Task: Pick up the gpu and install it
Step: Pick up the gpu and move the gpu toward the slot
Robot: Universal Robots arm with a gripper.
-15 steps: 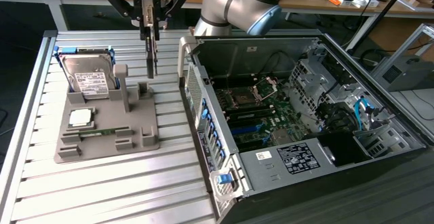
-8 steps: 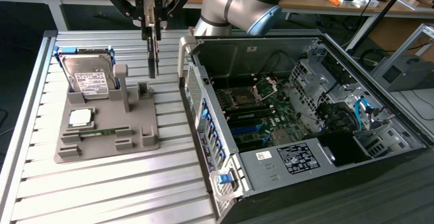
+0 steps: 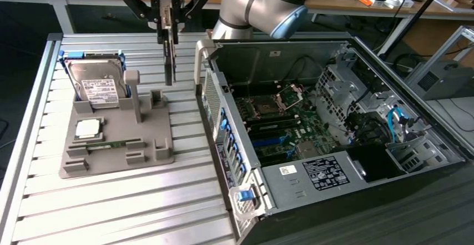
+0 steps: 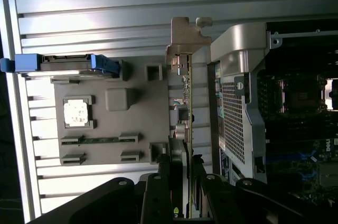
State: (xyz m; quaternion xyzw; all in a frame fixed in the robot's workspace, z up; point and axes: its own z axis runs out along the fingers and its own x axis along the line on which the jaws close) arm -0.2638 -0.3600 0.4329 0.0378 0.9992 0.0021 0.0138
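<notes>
Green thin flat gpu card, silvery end bracket [image 3: 170, 61] | hangs on edge above grey plastic holder tray [image 3: 111, 166], beside open computer case [image 3: 210, 84] | black gripper [image 3: 170, 25] pinches top edge, jaws narrow | light, stiff, fragile: hold bare board edge.

gripper [image 3: 170, 29] pointing down, clamped on gpu [image 3: 170, 63]

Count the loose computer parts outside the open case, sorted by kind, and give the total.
Hard drive: 1
Processor chip: 1
Memory stick: 1
gpu, held by the gripper: 1
Total: 4
</notes>
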